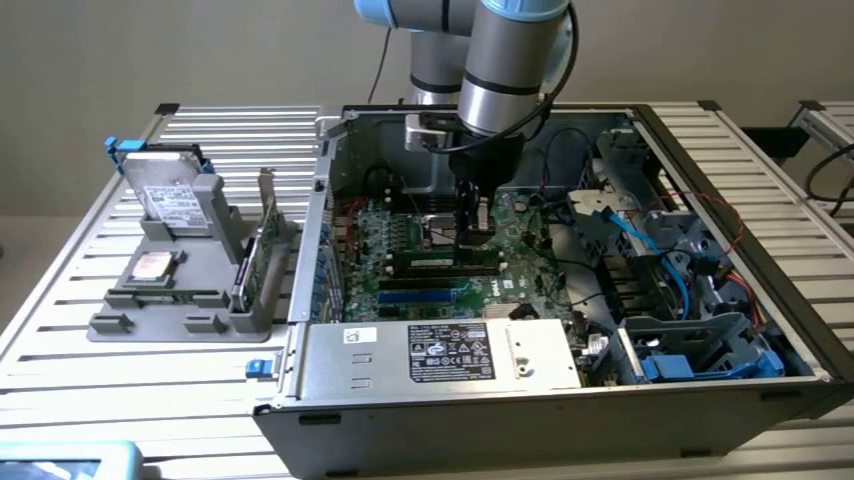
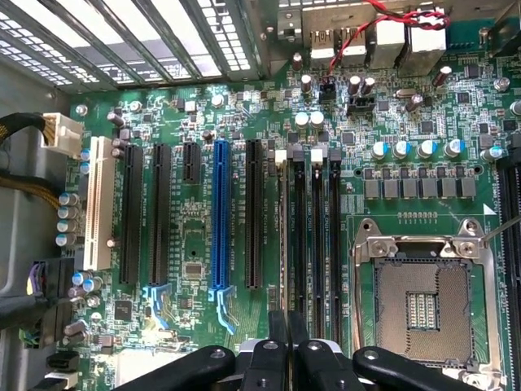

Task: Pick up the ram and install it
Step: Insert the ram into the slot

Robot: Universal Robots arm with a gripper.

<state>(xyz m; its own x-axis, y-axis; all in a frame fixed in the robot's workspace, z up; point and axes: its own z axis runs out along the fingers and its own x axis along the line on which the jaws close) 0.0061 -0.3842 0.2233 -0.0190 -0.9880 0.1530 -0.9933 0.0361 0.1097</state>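
In the end effector (image 2: pixel 288 338), 1 ram (image 2: pixel 282 244).

You're in a robotics lab or test cell, not an office. A Universal Robots arm (image 1: pixel 505 70) reaches over a counter (image 1: pixel 80 340) of slatted aluminium profile. An opened PC tower (image 1: pixel 534 420) lies on its side, motherboard (image 2: pixel 195 244) exposed. A grey fixture (image 1: pixel 174 315) racks loose parts beside it. Plain bare wall (image 1: pixel 134 50) behind.
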